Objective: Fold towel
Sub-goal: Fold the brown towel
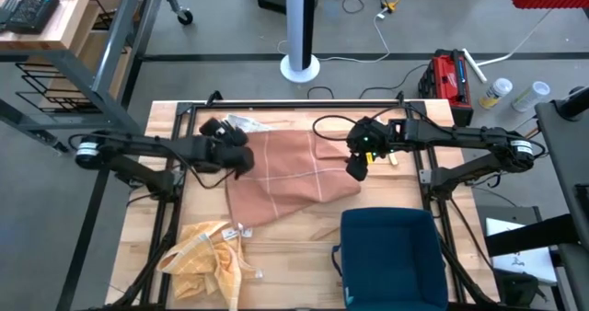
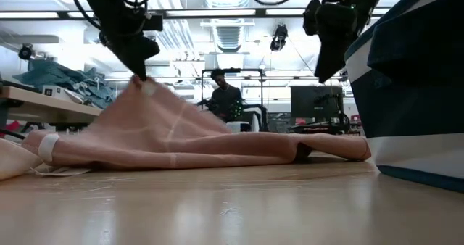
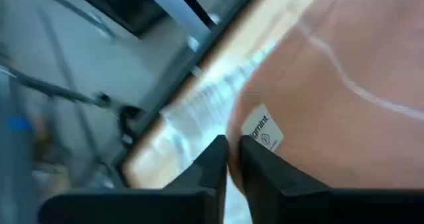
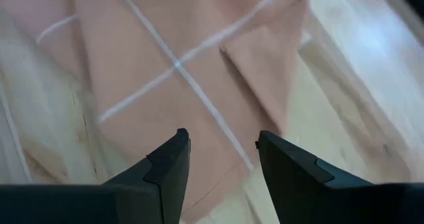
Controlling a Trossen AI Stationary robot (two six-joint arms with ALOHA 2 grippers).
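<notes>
Left gripper (image 3: pixel 233 159) pinches the limp pink checked cotton towel (image 1: pixel 285 171) at its edge, lifting it.
Light, floppy cloth; corners grip best. Right gripper (image 4: pixel 218 159) hovers, fingers apart.

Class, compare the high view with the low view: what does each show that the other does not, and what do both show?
Only the high view shows the red toolbox on the floor. Only the low view shows a person in the room behind. Both show the yellow cloth, the pink towel, the left gripper pinching its raised edge, the right gripper open above it, and the blue bin.
</notes>
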